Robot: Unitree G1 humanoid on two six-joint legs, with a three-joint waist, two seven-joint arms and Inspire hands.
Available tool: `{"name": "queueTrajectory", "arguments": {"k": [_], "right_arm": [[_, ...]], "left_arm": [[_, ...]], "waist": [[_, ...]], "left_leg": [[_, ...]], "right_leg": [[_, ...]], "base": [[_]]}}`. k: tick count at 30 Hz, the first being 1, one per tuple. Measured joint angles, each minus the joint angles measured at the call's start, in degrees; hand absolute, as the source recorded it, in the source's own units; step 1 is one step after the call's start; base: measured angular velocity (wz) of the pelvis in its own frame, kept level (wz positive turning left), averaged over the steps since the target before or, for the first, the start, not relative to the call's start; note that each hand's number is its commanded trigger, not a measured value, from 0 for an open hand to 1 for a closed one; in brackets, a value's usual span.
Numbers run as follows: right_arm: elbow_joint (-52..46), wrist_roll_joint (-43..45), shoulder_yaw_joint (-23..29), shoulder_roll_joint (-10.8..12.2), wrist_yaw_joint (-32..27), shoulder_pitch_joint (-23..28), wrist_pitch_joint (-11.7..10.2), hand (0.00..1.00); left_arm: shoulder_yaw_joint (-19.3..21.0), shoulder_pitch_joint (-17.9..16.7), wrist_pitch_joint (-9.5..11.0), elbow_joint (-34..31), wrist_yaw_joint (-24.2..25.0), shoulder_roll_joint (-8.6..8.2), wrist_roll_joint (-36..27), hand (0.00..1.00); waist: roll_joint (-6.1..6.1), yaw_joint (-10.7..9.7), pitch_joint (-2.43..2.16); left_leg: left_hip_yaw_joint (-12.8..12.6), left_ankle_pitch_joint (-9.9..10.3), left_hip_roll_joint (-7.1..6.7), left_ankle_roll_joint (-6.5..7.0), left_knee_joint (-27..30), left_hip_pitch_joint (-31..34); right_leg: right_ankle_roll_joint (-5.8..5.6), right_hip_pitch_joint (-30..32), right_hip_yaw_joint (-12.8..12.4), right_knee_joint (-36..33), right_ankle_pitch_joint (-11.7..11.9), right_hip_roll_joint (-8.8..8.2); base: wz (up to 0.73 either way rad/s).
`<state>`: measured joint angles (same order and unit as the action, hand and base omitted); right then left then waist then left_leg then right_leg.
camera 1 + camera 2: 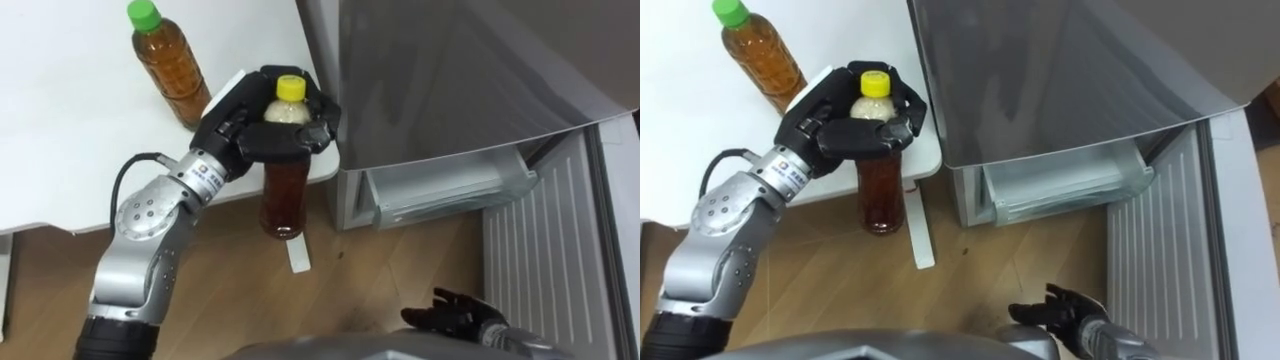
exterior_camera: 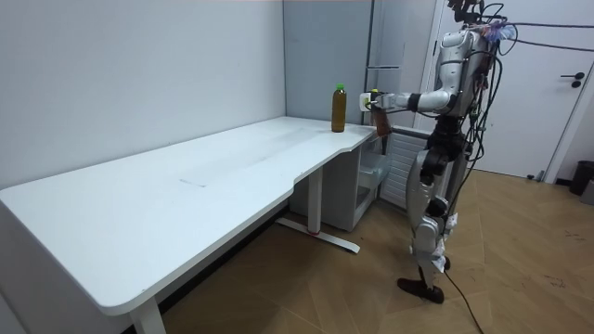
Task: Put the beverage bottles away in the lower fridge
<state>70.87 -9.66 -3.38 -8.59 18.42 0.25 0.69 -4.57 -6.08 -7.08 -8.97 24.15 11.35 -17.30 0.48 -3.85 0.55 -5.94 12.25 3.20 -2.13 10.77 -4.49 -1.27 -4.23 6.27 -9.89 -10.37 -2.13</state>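
We see the left hand (image 1: 240, 138) reaching out from seven o'clock in the eye views, its fingers curled round the neck of the yellow-capped bottle (image 1: 285, 190), just under the cap. That bottle of brown drink hangs upright in the grasp, its body past the corner of the white table (image 1: 60, 120) and over the wooden floor (image 1: 380, 260); we cannot tell whether it touches the table's edge. At ten o'clock from it, the green-capped bottle (image 1: 172, 65) stands upright on the table, near the corner and apart from the hand. At three o'clock from the held bottle stands the grey fridge (image 1: 450, 70), its upper front closed. Below that front a clear drawer (image 1: 450, 190) shows in the lower part, and at four o'clock from the drawer lies a white ribbed panel (image 1: 545, 260), which looks to us like the inner face of the open lower door. The right hand (image 1: 455, 312) sits low at five o'clock, over the floor, fingers loosely spread and holding nothing. A white table foot (image 1: 297, 255) lies on the floor just under the held bottle. In the room view the robot stands upright at the table's far end, beside the fridge, with its left arm stretched toward nine o'clock and the bottle held just off the table's corner.
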Motion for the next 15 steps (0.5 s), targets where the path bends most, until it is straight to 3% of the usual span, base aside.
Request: {"name": "queueTrajectory", "arguments": {"k": [6,9,15], "right_arm": [[-7.1,1.1,-4.1,0.2,1.9,0.1,-0.2,0.00],[-10.7,2.3,-6.4,0.2,2.7,0.3,-0.3,0.00],[-20.5,5.9,-8.9,0.2,6.3,0.2,-0.5,0.00]], "left_arm": [[-0.2,0.0,0.4,0.1,-0.9,-1.00,-0.1,1.00],[-0.6,-0.1,0.9,0.3,-1.6,-1.40,0.0,1.00],[-1.1,-0.4,1.2,0.6,-2.7,-0.86,-0.3,1.00]], "waist": [[-0.78,2.3,0.31],[-1.42,4.0,0.01],[-1.37,4.4,-0.08]], "left_leg": [[0.1,0.0,0.13,0.00,0.9,0.7],[0.1,0.0,0.14,0.00,1.1,1.2],[1.3,0.0,0.13,0.00,1.6,1.9]], "right_leg": [[0.06,0.6,0.2,-0.7,0.0,0.03],[0.06,1.3,0.2,-0.7,0.0,0.06],[0.11,1.0,1.3,-0.8,0.1,-0.03]], "base": [[0.00],[0.00],[0.09]]}}
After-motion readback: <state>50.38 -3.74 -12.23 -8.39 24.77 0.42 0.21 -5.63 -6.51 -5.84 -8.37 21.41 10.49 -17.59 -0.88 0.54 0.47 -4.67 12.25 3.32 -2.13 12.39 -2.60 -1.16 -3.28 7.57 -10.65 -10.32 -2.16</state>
